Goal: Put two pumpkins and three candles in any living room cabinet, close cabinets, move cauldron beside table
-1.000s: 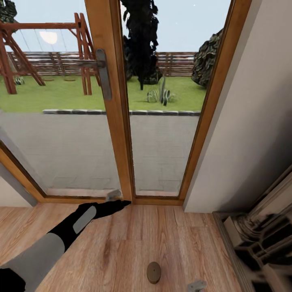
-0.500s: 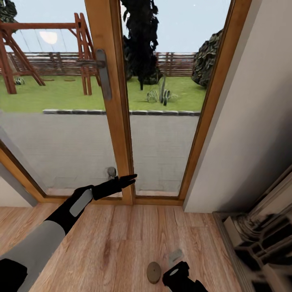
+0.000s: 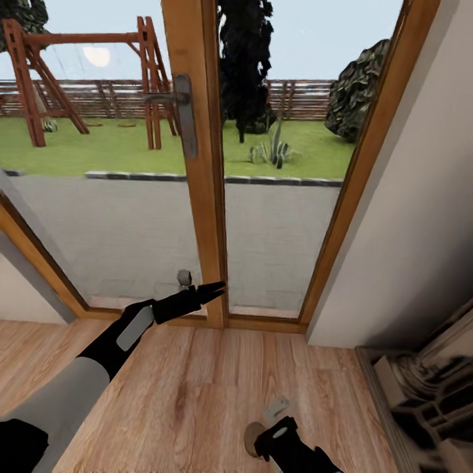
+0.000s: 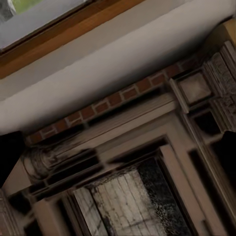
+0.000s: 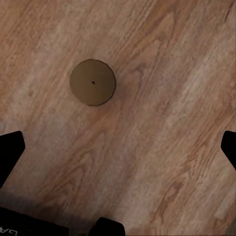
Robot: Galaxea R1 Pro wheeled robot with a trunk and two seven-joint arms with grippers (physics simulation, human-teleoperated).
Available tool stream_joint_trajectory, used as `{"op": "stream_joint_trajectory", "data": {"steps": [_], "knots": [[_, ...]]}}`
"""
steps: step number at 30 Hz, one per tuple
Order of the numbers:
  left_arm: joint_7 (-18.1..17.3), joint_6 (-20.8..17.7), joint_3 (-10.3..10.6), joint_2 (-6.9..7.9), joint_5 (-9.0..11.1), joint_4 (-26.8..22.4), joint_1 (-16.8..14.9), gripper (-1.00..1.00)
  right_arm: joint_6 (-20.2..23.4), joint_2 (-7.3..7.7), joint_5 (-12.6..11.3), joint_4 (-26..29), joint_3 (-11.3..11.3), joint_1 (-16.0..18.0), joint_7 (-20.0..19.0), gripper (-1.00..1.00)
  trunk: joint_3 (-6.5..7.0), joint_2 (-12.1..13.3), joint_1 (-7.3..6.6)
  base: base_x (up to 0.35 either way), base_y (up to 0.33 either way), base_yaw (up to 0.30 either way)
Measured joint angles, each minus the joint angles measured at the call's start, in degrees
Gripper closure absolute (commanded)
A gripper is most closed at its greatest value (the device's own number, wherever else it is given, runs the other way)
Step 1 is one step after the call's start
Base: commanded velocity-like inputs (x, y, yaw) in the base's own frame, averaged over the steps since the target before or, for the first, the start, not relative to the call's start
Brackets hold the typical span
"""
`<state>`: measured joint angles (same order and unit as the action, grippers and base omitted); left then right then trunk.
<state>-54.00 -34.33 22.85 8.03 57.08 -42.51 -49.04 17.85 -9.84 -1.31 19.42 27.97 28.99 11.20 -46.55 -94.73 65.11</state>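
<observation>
Candle [image 5: 93,82] stands upright on the wood floor [image 3: 197,394] below my right gripper [image 5: 118,147], fingers spread wide; stout, stiff and probably light, so I'd pinch its round sides (left gripper's [image 3: 209,290] state unclear).

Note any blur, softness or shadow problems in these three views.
Head view: crisp; dim lower right corner at the carved fireplace surround. Left wrist view: smeared, soft brick and carving. Right wrist view: fairly sharp, the round beige candle on the wood plank floor casting little shadow.
</observation>
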Motion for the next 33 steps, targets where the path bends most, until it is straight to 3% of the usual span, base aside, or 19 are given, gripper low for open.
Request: {"op": "stream_joint_trajectory", "data": {"steps": [5,14,22,28,33], "knots": [[-0.05,0.32,-0.07,0.45,0.19,-0.03,0.0,-1.0,0.0,0.07,0.0,2.13,-0.02,0.01,-0.02,-1.0,-0.29,0.0,0.0,0.027,0.0,0.132],[-0.05,0.49,0.0,0.01,0.15,-0.17,0.02,-1.0,-0.09,0.25,-0.08,2.51,-0.32,0.01,0.37,-1.0,-0.32,0.0,0.0,0.273,0.0,0.006],[-0.07,0.83,0.0,-0.17,0.16,-0.2,0.05,-1.0,-0.07,0.26,-0.18,2.48,-0.41,0.01,0.4,-1.0,-0.32,0.0,0.0,0.028,0.0,0.0],[0.02,0.85,0.06,-0.2,0.13,-0.21,0.06,-1.0,-0.09,0.21,-0.13,2.51,-0.38,0.01,0.33,-1.0,-1.39,-2.39,1.31,0.0,0.0,0.0],[0.21,1.09,-0.17,-0.23,0.04,-0.55,0.8,-1.0,0.47,1.14,-0.31,3.45,-0.9,1.65,-0.85,-1.0,-1.39,-2.4,1.31,0.0,0.0,0.0]]}}
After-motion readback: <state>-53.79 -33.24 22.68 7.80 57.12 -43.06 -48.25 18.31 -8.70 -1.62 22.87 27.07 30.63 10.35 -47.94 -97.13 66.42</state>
